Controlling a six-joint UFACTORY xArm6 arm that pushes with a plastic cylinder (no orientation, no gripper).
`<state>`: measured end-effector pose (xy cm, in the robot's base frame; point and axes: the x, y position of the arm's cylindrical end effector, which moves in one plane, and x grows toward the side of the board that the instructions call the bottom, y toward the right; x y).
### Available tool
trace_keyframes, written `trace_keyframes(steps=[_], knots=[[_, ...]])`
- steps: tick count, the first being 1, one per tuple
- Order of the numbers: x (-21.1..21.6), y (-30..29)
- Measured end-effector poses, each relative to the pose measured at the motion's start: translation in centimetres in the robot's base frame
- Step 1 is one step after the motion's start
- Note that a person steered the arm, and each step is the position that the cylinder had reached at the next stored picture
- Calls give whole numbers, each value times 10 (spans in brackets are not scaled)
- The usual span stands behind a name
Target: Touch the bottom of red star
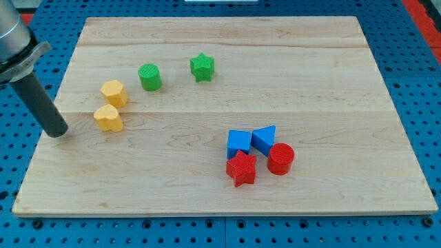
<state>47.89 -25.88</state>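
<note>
The red star (241, 169) lies on the wooden board (207, 200) at the lower middle-right, touching a blue cube (238, 142) above it, with a red cylinder (280, 158) just to its right. A blue triangle (264, 138) sits beside the cube. My tip (58, 132) is at the board's left edge, far left of the red star and just left of the lower yellow block (108, 118).
A second yellow block (114, 92) sits above the first. A green cylinder (149, 76) and a green star (202, 67) lie near the top middle. The board rests on a blue pegboard (413, 83).
</note>
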Motion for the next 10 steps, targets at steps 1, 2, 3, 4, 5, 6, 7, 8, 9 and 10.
trace_keyframes(steps=[1,2,3,4,5,6,7,8,9,10], knots=[[4,7],[54,72],[79,181],[99,284],[121,354],[135,391],[125,395],[107,370],[94,347],[94,300]])
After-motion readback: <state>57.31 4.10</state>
